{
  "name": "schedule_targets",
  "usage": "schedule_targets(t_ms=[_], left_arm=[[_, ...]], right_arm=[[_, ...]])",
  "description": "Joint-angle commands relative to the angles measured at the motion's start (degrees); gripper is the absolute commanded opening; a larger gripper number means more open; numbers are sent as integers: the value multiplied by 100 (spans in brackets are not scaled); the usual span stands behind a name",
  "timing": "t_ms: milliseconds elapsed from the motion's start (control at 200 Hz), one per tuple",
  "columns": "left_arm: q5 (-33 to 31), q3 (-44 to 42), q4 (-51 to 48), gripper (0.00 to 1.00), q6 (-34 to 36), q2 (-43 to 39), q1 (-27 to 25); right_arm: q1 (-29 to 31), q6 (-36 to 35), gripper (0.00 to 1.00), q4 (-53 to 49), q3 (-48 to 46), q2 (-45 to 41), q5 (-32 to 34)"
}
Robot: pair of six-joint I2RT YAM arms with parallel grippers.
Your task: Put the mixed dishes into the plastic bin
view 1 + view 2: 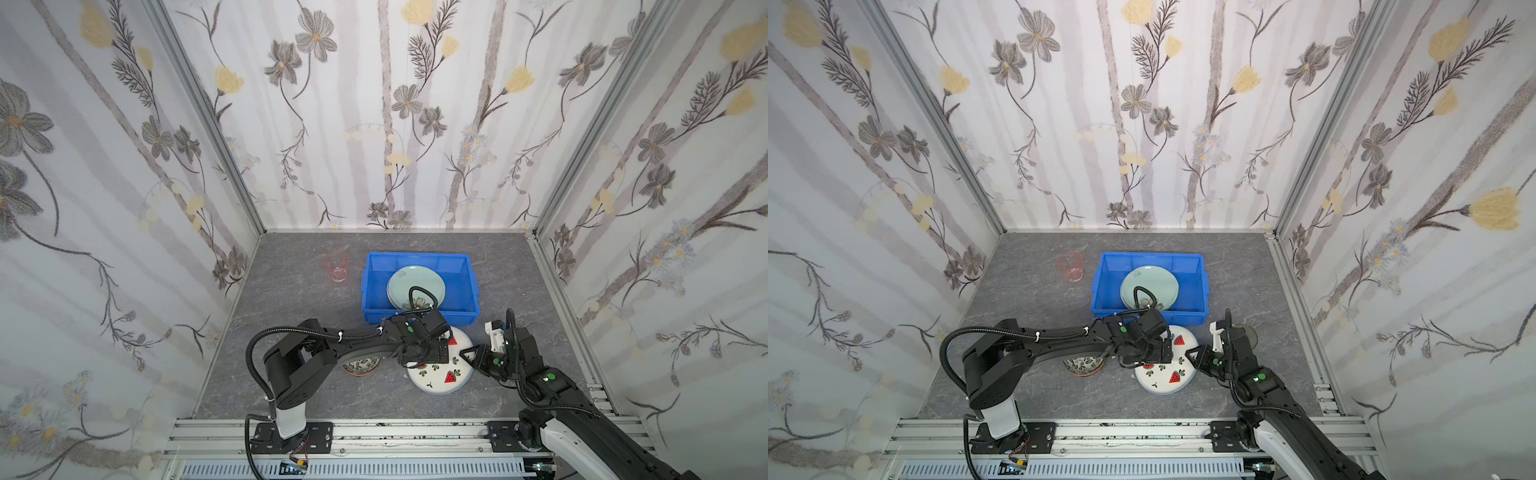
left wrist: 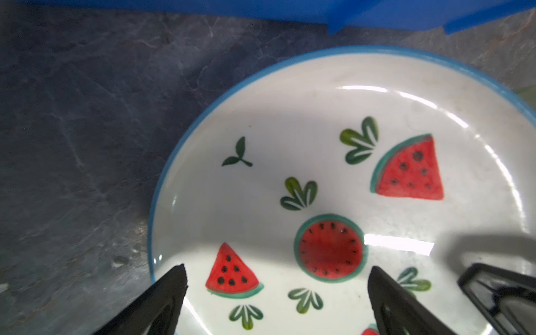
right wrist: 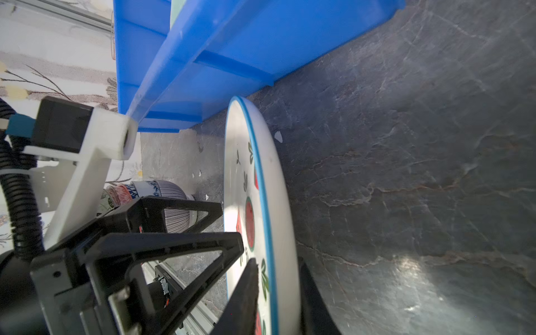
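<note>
The white watermelon plate (image 1: 440, 372) (image 1: 1163, 374) is held up off the grey table just in front of the blue plastic bin (image 1: 419, 258) (image 1: 1152, 255). My right gripper (image 3: 278, 290) (image 1: 466, 355) is shut on the plate's right rim (image 3: 271, 232), one finger on the top face and one underneath. My left gripper (image 2: 278, 274) (image 1: 422, 357) hovers open over the plate (image 2: 290, 150) and holds nothing. A pale green plate (image 1: 409, 280) (image 1: 1156, 280) rests inside the bin. A pink cup (image 1: 337, 266) (image 1: 1070, 266) stands left of the bin.
A stack of patterned bowls (image 1: 361, 368) (image 1: 1084, 365) (image 3: 171, 197) sits under the left arm, left of the plate. A green cup (image 1: 1250, 334) shows behind the right arm. The bin wall (image 2: 377, 14) (image 3: 232, 37) is close beyond the plate. Papered walls enclose three sides.
</note>
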Motion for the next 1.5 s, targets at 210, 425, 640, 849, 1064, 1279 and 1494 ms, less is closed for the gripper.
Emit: schedule_targets(t_ms=[210,425,640,849,1064,1279,1494], left_arm=[[-81,-112,109,100,0,-181,71],[-66,-150,106,100,-1,-155,78],[-76,-158,105,100,11,-351,95],[-64,-223,96,100,11,-882,187],[-89,-410,96,100,2,-1877,471],[-170,-504,96,100,148,-2978,773],[-96,-883,78,100,246,-3955,1385]], right_arm=[[-11,-69,8,77,123,-67,15],[-26,-69,2,139,119,-2,-2],[-26,-163,0,-47,216,-37,112],[-30,-560,0,-722,637,-70,382],[-56,-1132,0,-1631,1396,53,284],[-66,-1279,0,-1838,2021,131,-382],[-118,-1499,0,-1885,3110,647,-548]])
